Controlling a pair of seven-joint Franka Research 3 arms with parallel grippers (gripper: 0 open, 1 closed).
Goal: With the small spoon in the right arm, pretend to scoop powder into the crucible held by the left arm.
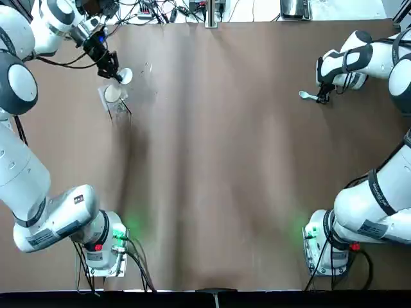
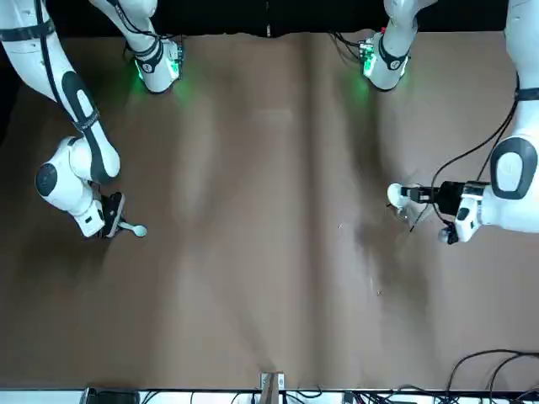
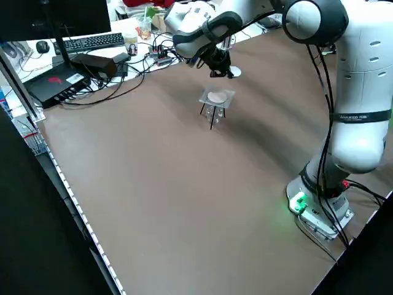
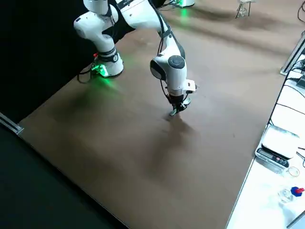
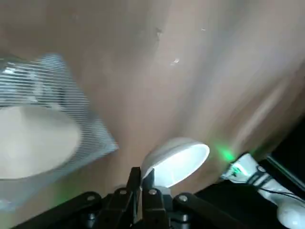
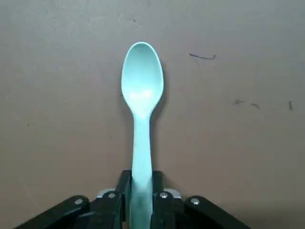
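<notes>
Spoon pinched by handle in R gripper, bowl empty, low by worktop | L wrist: L gripper clamps crucible rim, near mesh stand | top: grippers well apart, opp. sides | step: both held, scoop not begun | nxt: bring the two together, prob. mid-worktop | txt: arm labels unreadable

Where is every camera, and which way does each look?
Top: overhead, looking down at the table; both arms, bases at bottom.
Front: across the table, facing the robot; both arms, sides swapped.
Left side: raised beside the table, looking diagonally; left arm only.
Right side: raised opposite, looking diagonally; mostly right arm.
Left wrist: on the left gripper, looking at the crucible.
Right wrist: on the right gripper, looking at the small spoon.
Shared: top and front both show crucible and spoon.
</notes>
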